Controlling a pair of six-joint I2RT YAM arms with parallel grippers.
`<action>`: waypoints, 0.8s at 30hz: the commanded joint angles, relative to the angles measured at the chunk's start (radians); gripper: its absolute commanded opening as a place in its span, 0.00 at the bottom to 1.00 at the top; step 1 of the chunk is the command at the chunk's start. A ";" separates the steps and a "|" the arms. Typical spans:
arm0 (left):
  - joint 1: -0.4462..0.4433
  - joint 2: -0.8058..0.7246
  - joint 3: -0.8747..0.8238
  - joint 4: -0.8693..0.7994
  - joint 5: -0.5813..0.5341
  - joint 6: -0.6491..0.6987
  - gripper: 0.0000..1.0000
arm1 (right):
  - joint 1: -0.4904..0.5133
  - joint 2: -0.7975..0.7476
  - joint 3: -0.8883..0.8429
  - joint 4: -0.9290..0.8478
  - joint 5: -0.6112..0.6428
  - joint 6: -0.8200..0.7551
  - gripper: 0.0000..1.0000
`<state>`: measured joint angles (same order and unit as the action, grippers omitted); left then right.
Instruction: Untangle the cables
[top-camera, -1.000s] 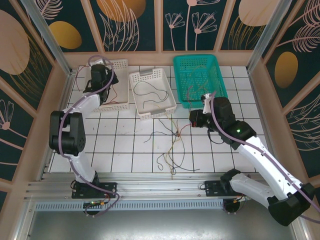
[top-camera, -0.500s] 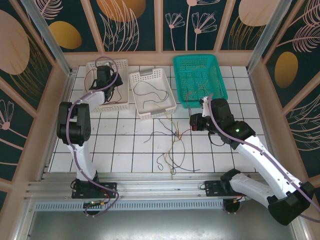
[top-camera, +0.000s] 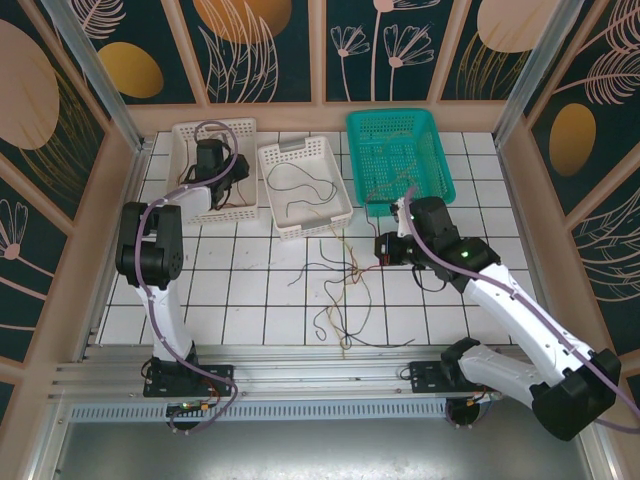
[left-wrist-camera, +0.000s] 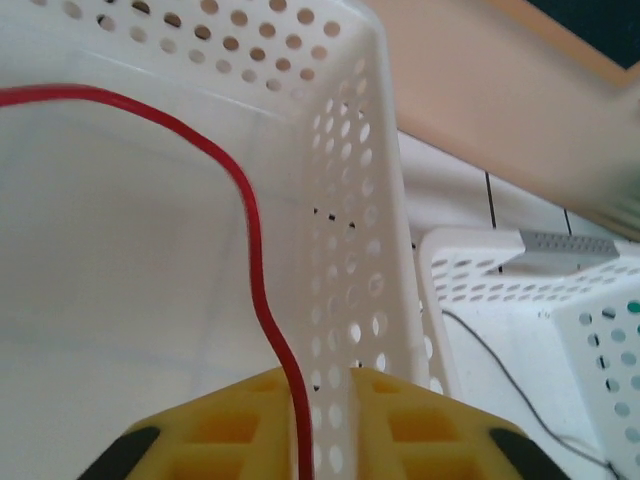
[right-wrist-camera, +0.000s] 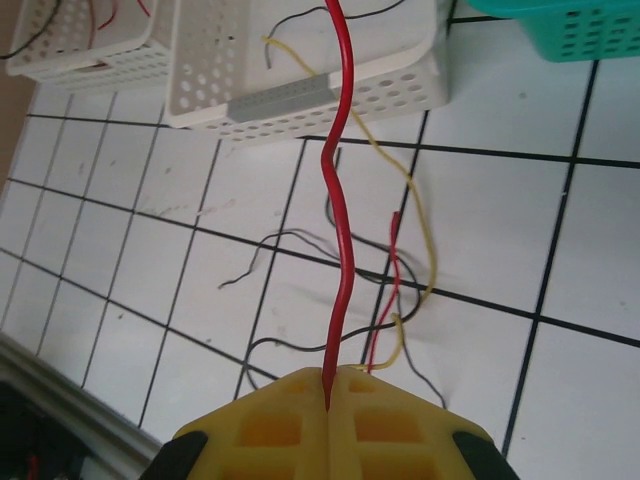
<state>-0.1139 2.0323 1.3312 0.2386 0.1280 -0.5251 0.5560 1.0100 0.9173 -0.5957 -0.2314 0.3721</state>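
Two end effectors are each at a red wire: the left (left-wrist-camera: 300, 420) opening over the far-left white basket (left-wrist-camera: 350, 200), the right (right-wrist-camera: 330, 400) pinching just at 3 o'clock of the tangle (top-camera: 345, 275), its wire (right-wrist-camera: 340, 200) running toward 12.

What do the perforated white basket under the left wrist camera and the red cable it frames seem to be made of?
The perforated white basket looks like moulded plastic: smooth, slightly glossy walls with regular punched holes. The thin red cable seems to be plastic-sheathed wire, its glossy surface bending in soft curves; the core is not visible.
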 joint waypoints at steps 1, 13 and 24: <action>0.000 0.013 -0.022 0.051 0.036 -0.024 0.24 | -0.001 -0.027 0.032 -0.001 -0.067 -0.007 0.00; 0.001 -0.083 -0.047 0.056 0.059 -0.061 0.53 | 0.001 -0.066 0.122 -0.103 -0.017 -0.028 0.00; -0.019 -0.311 -0.171 0.071 0.123 -0.143 0.86 | -0.002 -0.051 0.168 -0.047 -0.131 -0.016 0.00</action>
<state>-0.1173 1.7782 1.2060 0.2817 0.2134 -0.6449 0.5560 0.9543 1.0359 -0.6594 -0.3431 0.3641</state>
